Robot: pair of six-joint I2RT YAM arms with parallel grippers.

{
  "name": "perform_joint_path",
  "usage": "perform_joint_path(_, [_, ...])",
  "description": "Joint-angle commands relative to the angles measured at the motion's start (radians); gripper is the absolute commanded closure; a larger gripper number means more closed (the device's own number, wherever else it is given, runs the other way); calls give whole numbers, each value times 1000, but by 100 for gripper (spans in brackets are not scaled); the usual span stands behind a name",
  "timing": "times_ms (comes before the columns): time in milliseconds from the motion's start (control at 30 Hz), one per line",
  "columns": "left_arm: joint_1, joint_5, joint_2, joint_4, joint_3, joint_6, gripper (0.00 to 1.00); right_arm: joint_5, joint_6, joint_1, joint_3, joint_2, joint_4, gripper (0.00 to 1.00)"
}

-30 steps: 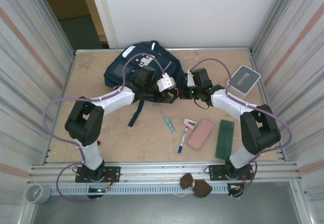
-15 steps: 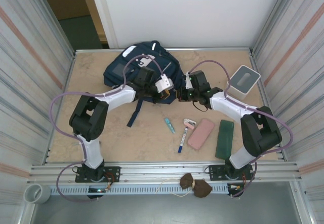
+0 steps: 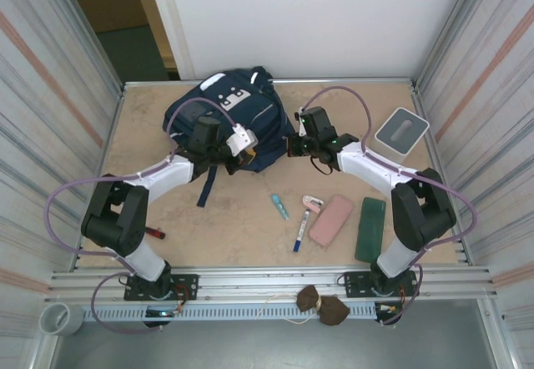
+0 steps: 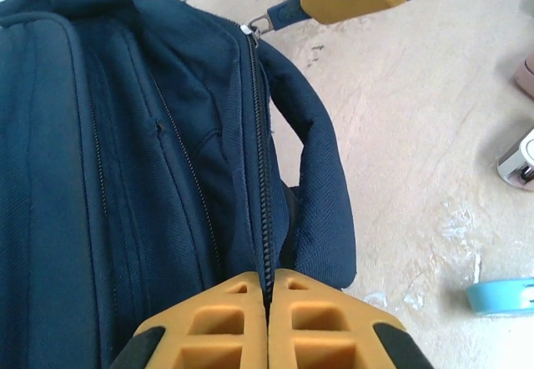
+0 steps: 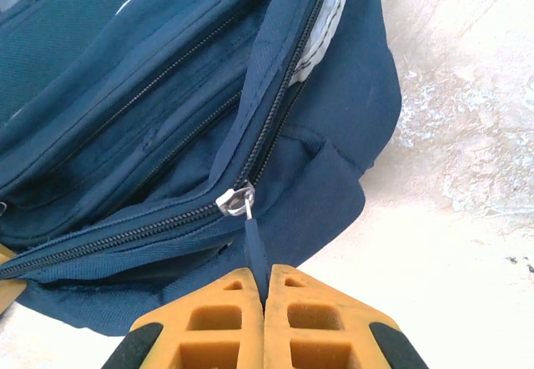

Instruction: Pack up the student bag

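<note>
student bag: far side of desk
left gripper: at bag's near edge
right gripper: at bag's right edge

Navy student bag lying flat, far ctr, strap trailing nearward.

My table, beige and mottled, carries the student bag, teal marker, blue pen, pink case, green case and white box.

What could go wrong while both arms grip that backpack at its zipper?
The right end effector holds only the thin zipper tab at its very tips, so the tab may slip out. The left end effector pinches just the edge of the bag at the zipper. If that slips, the whole bag could slide instead of opening.
</note>
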Motion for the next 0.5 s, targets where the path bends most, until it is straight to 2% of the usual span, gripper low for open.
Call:
perform_joint_path(0, [16,-14,-54,-41,-29,15,94,140,-18,-20,22,9,-95,100])
perform_joint_path(100, [15,-28,-46,-71,-33,28,89,49,-13,-15,9,-8,-56,100])
perform_joint_path(267, [-38,-49,-44,-90,-7,33,62,-47,26,-1,-36,-37,7,100])
perform_joint_path(467, [-132,-94,20,-115,95,55,52,-62,64,20,-88,-77,58,100])
